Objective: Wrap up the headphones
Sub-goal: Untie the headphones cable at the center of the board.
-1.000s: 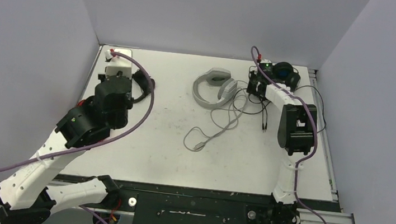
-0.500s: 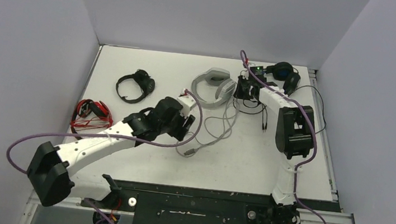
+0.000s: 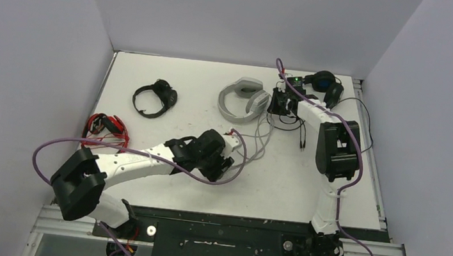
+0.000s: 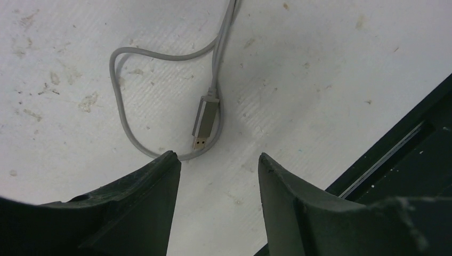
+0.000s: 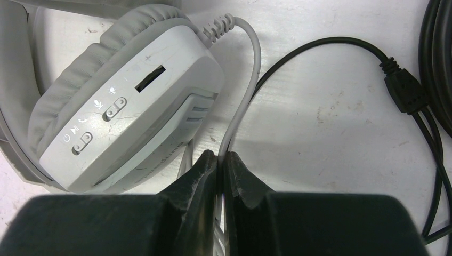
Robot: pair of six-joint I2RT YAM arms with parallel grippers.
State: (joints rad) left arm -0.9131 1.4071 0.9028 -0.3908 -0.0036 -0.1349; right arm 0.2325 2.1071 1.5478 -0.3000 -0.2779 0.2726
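Observation:
The white-grey headphones (image 3: 240, 97) lie at the back middle of the table, and their grey cable (image 3: 260, 138) loops toward the front. My right gripper (image 3: 276, 105) is shut on that cable (image 5: 242, 106) just below the ear cup (image 5: 122, 117); the jaws (image 5: 219, 154) pinch it tight. My left gripper (image 3: 227, 165) hovers open over the cable's far end. In the left wrist view the USB plug (image 4: 205, 118) lies just ahead of the spread fingertips (image 4: 217, 156), with nothing between them.
A small black headset (image 3: 155, 99) lies at the back left and a red-and-black one (image 3: 105, 128) at the left edge. A black-and-blue headset (image 3: 325, 84) sits behind the right arm, its black cable (image 5: 405, 93) trailing nearby. The table's dark front edge (image 4: 394, 154) is close to my left gripper.
My left arm swung from the back left to the front middle above the grey cable's plug, and its jaws opened. The right gripper shifted slightly left, still shut.

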